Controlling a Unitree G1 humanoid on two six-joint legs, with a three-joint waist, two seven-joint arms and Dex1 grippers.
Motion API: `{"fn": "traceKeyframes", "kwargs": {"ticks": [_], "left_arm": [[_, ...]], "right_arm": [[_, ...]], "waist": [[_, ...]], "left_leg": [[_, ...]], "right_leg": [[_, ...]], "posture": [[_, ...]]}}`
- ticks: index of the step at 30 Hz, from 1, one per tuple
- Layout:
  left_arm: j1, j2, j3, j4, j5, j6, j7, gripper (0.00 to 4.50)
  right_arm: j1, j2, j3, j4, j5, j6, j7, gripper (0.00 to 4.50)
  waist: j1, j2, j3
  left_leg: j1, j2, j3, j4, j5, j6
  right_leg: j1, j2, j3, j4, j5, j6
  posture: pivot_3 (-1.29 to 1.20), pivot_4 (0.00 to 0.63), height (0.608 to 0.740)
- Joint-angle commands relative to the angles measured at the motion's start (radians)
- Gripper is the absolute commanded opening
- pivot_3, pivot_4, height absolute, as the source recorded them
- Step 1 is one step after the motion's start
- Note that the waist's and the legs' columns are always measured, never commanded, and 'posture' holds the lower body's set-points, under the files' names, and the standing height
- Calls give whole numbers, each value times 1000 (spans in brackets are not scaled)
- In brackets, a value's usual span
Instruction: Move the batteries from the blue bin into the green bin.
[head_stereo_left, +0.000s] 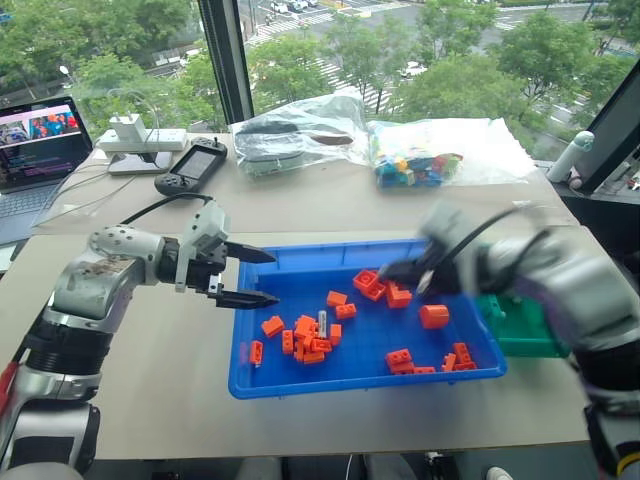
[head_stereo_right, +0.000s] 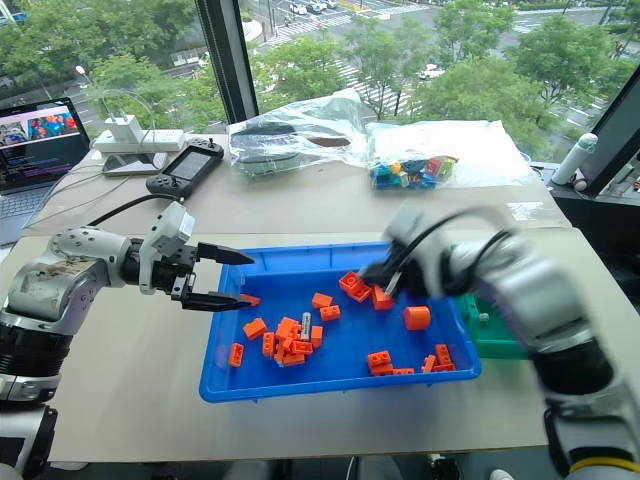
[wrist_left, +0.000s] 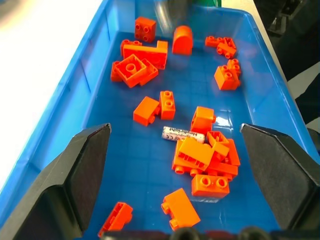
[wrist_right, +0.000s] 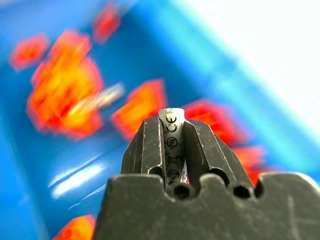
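The right gripper (wrist_right: 171, 131), clamped on a slim silver-grey battery (wrist_right: 171, 131) lying lengthwise between its fingers, hangs above the shallow bright-blue plastic bin (head_stereo_left: 300, 378); the small teal-green plastic bin (head_stereo_left: 525, 335) sits just to its right. The left gripper (head_stereo_left: 255, 276), jaws apart, hovers nearest the second battery (wrist_left: 184, 134) among orange toy bricks (wrist_left: 205, 160).

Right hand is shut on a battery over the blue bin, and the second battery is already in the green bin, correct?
Not quite. The right hand is shut on a battery, but the second battery is not in the green bin: the left wrist view shows it lying in the blue bin among the orange bricks.
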Motion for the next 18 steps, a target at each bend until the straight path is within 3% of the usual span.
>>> {"fn": "traceKeyframes", "kwargs": {"ticks": [1,3,15,16,18], "left_arm": [[-23,-3,6,5,2,-15,-7,4500],[-28,-12,3,12,2,-18,-8,4500],[-88,-32,-16,72,21,-36,-47,4500],[-88,-32,-15,70,20,-34,-48,4500],[-89,-31,-16,69,20,-32,-54,4500]], "right_arm": [[58,-136,-41,91,-76,-44,6,261],[109,-185,-73,158,-109,-64,-15,261],[369,-108,-197,159,-78,-19,-104,261],[372,-109,-202,154,-76,-19,-109,1278],[378,-126,-199,148,-82,-30,-109,1751]], "waist": [[6,-1,0],[9,-1,0],[-2,-1,0],[-1,-1,0],[0,-1,0]], "left_leg": [[0,0,1,0,0,0],[0,0,3,0,0,0],[0,0,4,0,0,0],[0,0,4,0,0,0],[0,-1,4,1,0,0]], "right_leg": [[0,0,0,0,0,0],[0,0,0,-1,0,0],[-1,0,3,0,0,0],[-1,0,3,0,0,0],[-1,0,4,0,0,0]], "posture": [[0,150,740],[0,150,740],[0,150,740],[0,150,740],[0,150,740]]}}
